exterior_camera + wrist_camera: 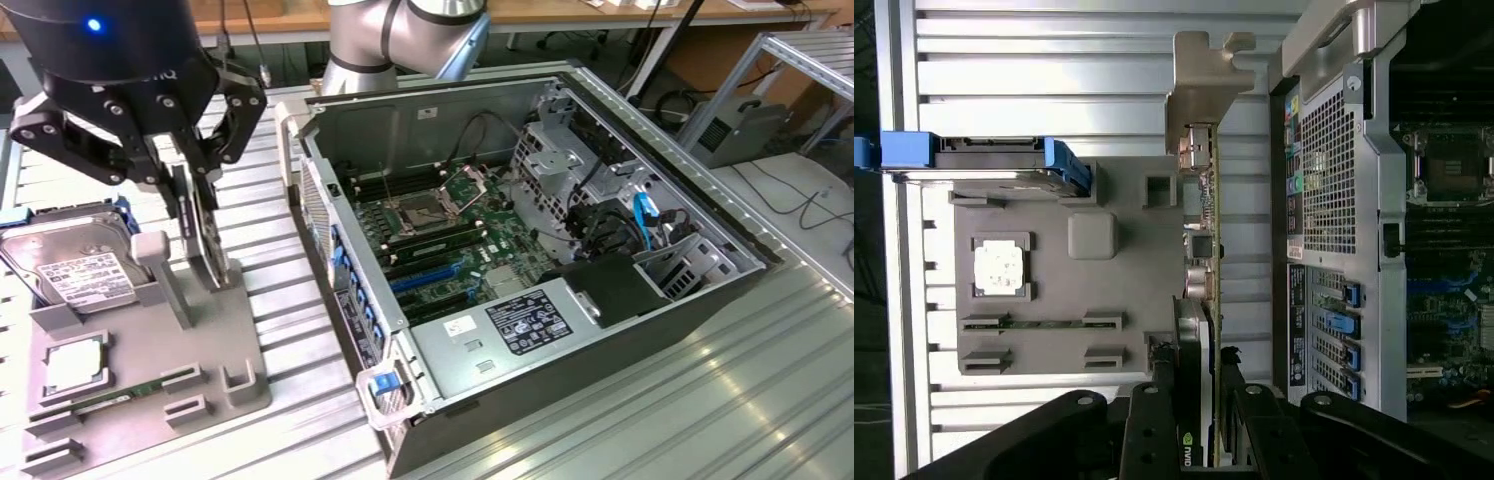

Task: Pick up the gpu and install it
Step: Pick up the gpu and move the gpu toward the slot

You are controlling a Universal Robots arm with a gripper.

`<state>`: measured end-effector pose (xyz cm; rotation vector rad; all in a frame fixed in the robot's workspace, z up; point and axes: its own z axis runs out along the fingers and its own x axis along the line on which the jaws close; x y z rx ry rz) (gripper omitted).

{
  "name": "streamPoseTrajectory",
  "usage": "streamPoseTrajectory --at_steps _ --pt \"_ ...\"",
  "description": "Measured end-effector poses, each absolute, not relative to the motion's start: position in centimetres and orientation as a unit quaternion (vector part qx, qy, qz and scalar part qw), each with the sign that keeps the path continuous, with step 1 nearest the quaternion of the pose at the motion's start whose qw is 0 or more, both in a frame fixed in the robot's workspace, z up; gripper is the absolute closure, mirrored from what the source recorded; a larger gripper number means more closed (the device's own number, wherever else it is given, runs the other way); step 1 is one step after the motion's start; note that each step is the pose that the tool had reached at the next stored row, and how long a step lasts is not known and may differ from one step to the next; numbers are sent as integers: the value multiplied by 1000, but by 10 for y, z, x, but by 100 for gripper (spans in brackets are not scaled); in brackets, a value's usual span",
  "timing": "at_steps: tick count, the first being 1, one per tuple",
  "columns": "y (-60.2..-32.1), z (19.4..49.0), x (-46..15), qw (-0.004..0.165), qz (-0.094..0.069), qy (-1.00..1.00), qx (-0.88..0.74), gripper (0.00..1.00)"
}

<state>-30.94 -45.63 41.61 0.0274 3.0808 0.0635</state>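
The gpu [203,240] is a dark card held on edge above the grey holder tray [147,370], at the exterior view's left. My gripper [198,200] holds it from above, one finger on each face. In the wrist view the gpu [1199,250] shows edge-on, its silver bracket [1199,90] at the far end. The black fingers [1162,400] press both sides of the gpu's cooler, so my gripper [1194,400] is shut on it. The card's lower edge is clear above the holder.
The tray holds a silver hard drive [80,270], a cpu [74,365] and a green memory stick [120,392]. The open computer case [534,270] lies to the exterior view's right, its motherboard [441,235] and blue slots [427,275] exposed. The table is ribbed metal.
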Motion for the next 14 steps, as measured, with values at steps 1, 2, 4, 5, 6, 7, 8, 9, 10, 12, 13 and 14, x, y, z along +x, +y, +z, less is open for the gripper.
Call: streamPoseTrajectory --at_steps 1,2,4,5,6,7,8,9,10,12,13,14 --pt "-456 418 -309 30 21 999 9 73" --pt "-456 421 -309 31 21 999 9 73" --pt "-456 426 -309 31 21 999 9 73" --pt "-456 428 -309 31 21 999 9 73" --pt "-456 430 -309 31 21 999 9 73" --pt "-456 433 -309 31 21 999 9 73" --pt "-456 435 -309 31 21 999 9 73" --pt "-456 436 -309 31 21 999 9 73" --pt "-456 438 -309 32 21 999 9 73" --pt "-456 441 -309 32 20 999 9 73" --pt "-456 441 -309 32 20 999 9 73" --pt "-456 442 -309 32 20 999 9 73"
